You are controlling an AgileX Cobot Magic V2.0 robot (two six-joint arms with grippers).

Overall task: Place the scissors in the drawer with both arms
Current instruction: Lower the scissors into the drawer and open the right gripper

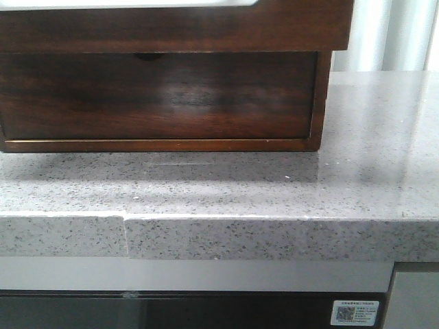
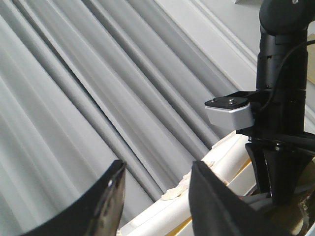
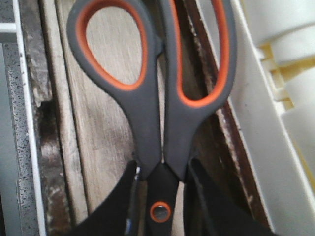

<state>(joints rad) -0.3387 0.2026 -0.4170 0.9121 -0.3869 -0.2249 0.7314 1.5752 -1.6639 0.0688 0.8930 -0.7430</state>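
your right gripper point(image 3: 160, 196) has its jaws clamped on the scissors point(image 3: 157, 93) above wood; the left gripper point(image 2: 157, 196), jaws wide, holds nothing. placing remains.

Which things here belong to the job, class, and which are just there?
Job:
scissors, held in the right tool
drawer, top one
left tool, open and empty

Just there:
lower drawer
counter
curtain
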